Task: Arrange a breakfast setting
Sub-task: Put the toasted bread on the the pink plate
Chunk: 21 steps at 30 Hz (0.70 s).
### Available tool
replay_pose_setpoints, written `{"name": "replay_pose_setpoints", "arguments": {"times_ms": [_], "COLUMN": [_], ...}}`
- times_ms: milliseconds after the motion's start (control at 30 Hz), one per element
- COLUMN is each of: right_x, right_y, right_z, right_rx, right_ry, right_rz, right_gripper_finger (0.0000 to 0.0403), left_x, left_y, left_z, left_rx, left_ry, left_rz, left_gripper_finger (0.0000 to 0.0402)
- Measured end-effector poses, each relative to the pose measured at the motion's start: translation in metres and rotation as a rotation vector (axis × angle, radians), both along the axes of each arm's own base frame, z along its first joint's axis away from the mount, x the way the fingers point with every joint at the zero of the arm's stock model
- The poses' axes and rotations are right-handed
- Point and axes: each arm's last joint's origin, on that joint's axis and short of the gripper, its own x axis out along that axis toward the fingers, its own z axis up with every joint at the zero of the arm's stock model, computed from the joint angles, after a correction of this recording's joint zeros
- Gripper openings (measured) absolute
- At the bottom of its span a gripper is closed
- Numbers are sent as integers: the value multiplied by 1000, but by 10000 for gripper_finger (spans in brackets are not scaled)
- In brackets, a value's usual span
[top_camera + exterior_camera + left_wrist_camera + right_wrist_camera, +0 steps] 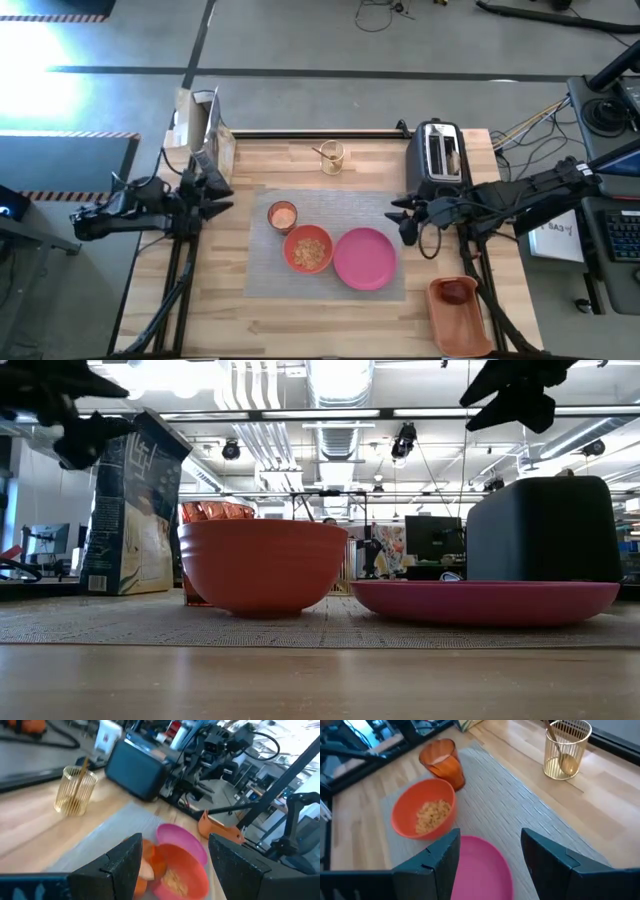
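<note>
My left hand (pixel 222 196) and right hand (pixel 403 218) both released, empty, flanking the grey placemat (pixel 368 210) on the bench (pixel 270 160)

On the grey woven placemat (pixel 330 215) we find the orange bowl (pixel 308 249), holding pale cereal, touching the empty pink plate (pixel 365 258) beside it, with the small orange cup (pixel 283 215) upright just behind the bowl. We spot the gold spoon (pixel 555 737) standing in a gold wire holder beyond the mat, and the red apple (pixel 457 291) lying in the orange tray at the desk's corner.
</note>
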Motion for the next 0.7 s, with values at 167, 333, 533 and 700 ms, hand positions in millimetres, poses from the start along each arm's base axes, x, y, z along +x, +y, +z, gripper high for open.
{"name": "replay_pose_setpoints", "arguments": {"times_ms": [167, 333, 533, 700], "right_x": [6, 9, -18, -54], "right_y": [0, -3, -13, -24], "right_z": [1, 14, 30, 43], "right_rx": [55, 50, 26, 86], "right_ry": [-37, -98, 2, 122], "right_rz": [-106, -291, -499, -759], "right_gripper_finger": [199, 199, 199, 199], "left_x": [14, 22, 25, 26], "left_y": [1, 1, 1, 1], "left_z": [-17, -28, -36, -39], "left_rx": [79, 120, 160, 191], "left_ry": [-24, -60, -41, -29], "left_rz": [-8, -10, -14, -18], "left_gripper_finger": [212, 212, 212, 212]}}
